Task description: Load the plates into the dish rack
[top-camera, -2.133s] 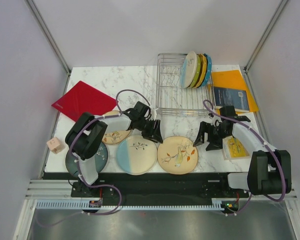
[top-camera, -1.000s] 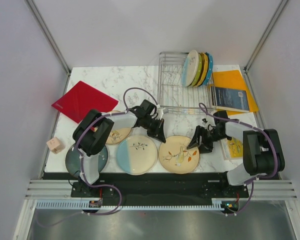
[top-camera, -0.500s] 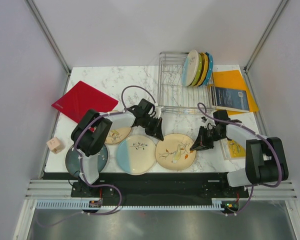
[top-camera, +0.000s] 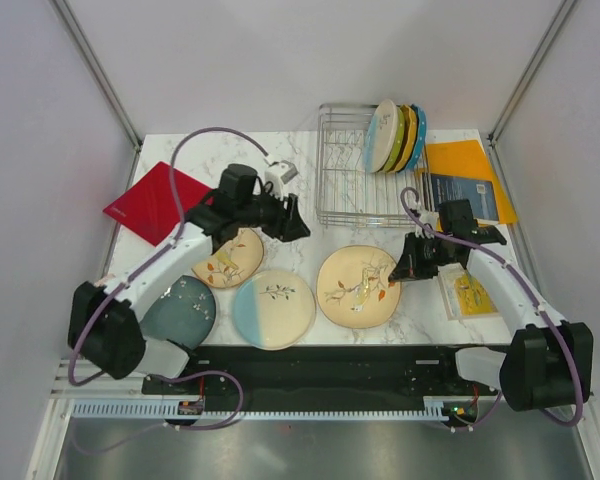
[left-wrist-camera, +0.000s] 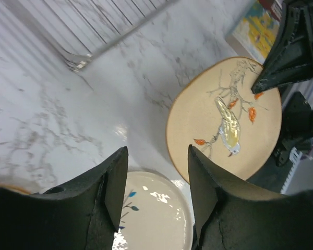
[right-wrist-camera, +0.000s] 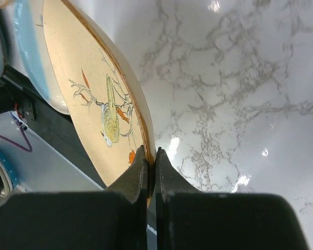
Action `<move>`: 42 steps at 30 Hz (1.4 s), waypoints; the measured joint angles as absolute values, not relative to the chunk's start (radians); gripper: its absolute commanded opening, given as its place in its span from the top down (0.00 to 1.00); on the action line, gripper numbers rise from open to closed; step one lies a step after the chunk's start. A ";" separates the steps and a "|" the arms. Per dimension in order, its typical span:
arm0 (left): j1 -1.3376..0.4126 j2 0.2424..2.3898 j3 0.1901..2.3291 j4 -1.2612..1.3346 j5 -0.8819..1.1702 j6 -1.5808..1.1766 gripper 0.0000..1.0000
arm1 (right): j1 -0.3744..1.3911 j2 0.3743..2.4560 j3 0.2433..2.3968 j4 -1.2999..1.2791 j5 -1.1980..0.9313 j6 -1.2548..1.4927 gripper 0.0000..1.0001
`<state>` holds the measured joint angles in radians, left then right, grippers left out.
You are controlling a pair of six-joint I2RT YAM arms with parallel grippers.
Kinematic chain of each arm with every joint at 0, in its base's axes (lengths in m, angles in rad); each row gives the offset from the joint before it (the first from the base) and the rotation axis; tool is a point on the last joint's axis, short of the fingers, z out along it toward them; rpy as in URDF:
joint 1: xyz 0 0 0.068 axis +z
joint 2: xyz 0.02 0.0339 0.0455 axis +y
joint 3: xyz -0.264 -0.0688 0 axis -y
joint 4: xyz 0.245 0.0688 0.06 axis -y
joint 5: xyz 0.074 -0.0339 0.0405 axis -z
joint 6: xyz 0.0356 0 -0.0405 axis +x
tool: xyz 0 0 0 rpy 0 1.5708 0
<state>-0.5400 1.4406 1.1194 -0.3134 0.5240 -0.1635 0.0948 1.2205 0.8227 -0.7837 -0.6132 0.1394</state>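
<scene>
My right gripper pinches the right rim of the round cream bird-and-branch plate; left gripper hangs open.

I see a cream plate with a yellow bird on an orange-leafed branch (right of centre), a half-blue, half-cream plate, a speckled teal plate and a red mat.

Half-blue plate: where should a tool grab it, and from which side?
Pinch its rim, one finger over, one under: the half-blue plate lies flat, so only the edge offers a hold. Probably come at the far-right rim, where bare marble shows; the teal plate and the held bird plate crowd its sides. The right tool grips that plate's rim likewise.
</scene>
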 measured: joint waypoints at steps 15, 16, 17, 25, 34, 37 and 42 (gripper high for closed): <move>-0.416 1.257 1.094 -0.355 0.304 -0.084 0.44 | 0.121 1.655 1.895 -0.871 -0.485 0.112 1.00; -0.416 1.250 1.089 -0.358 0.303 -0.084 0.44 | 0.124 1.707 1.970 -0.865 -0.444 0.123 1.00; -0.415 1.241 1.083 -0.359 0.300 -0.084 0.44 | 0.129 1.759 2.043 -0.860 -0.395 0.131 1.00; -0.370 1.191 1.048 -0.360 0.297 -0.085 0.44 | 0.223 2.050 2.410 -0.870 0.075 0.178 1.00; -0.348 1.185 1.004 -0.358 0.299 -0.089 0.44 | 0.373 2.080 2.429 -0.841 0.538 0.204 1.00; -0.346 1.184 0.985 -0.357 0.301 -0.091 0.44 | 0.386 2.093 2.439 -0.796 0.632 0.194 1.00; -0.341 1.180 0.974 -0.357 0.316 -0.093 0.44 | 0.386 2.141 2.447 -0.730 0.763 0.158 1.00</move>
<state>-0.3412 1.1805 0.9745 -0.3569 0.3164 -0.0929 0.3862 2.1407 2.4474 -0.7300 0.7631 0.1577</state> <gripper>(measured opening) 0.565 0.033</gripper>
